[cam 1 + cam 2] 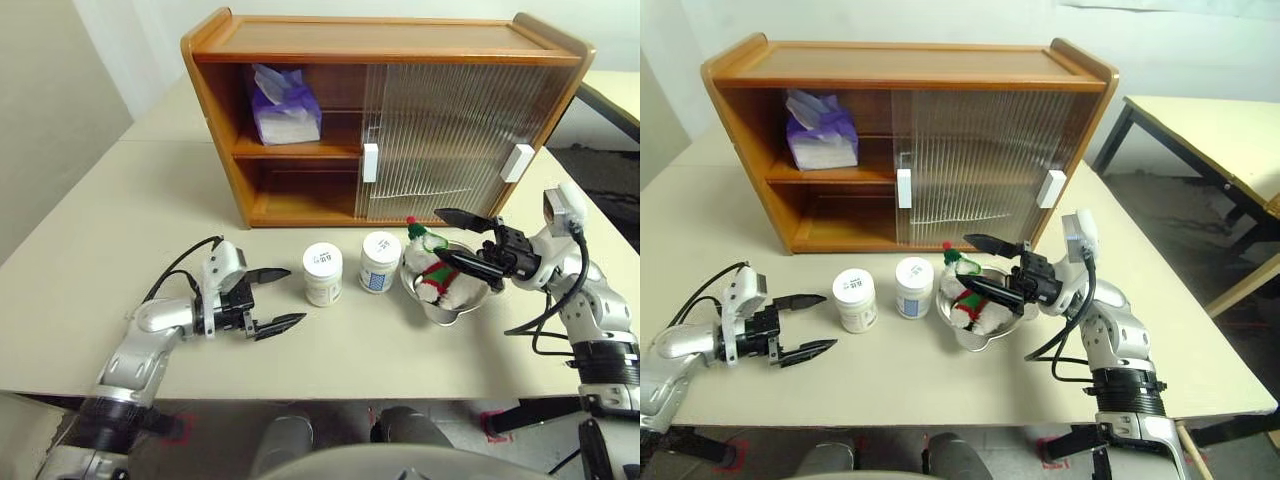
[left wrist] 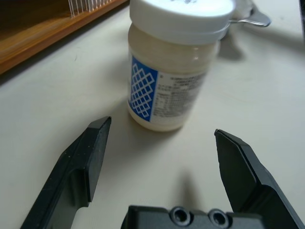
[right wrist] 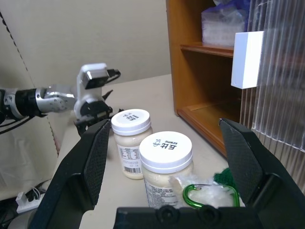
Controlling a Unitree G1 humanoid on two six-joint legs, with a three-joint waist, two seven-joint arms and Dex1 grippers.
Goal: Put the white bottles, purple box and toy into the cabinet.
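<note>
**Head views.** Sitting on the upper shelf, left side of the wooden cabinet (image 1: 300, 40): purple tissue pack (image 1: 285, 105), already stowed. Standing on the table (image 1: 120, 210) in front of the cabinet, side by side and not touching: near white bottle (image 1: 322, 273) and far white bottle (image 1: 379, 261). Lying in a shallow steel bowl (image 1: 447, 303) just right of the bottles: plush toy (image 1: 433, 270). Hovering low beside the near bottle, jaws spread wide and empty: left gripper (image 1: 284, 298). Hanging over the bowl, jaws wide, nothing held: right gripper (image 1: 448, 235). Covering the cabinet's right half: ribbed sliding doors (image 1: 450, 140); left half standing open.

**Left wrist view.** Facing the near bottle between two open fingers (image 2: 81, 162), bottle not yet between them. Risk judged: closing early, clipping the jar's base and tipping or skidding it into its neighbour.

**Right wrist view.** Showing both bottles, a green clip on the toy, and the left gripper beyond. Risk judged: closing on the bowl rim along with the plush, lifting or flipping the bowl. Further risk: both arms working the same narrow stretch and colliding; also striking a door handle (image 3: 246, 59) while reaching for the open bay.
</note>
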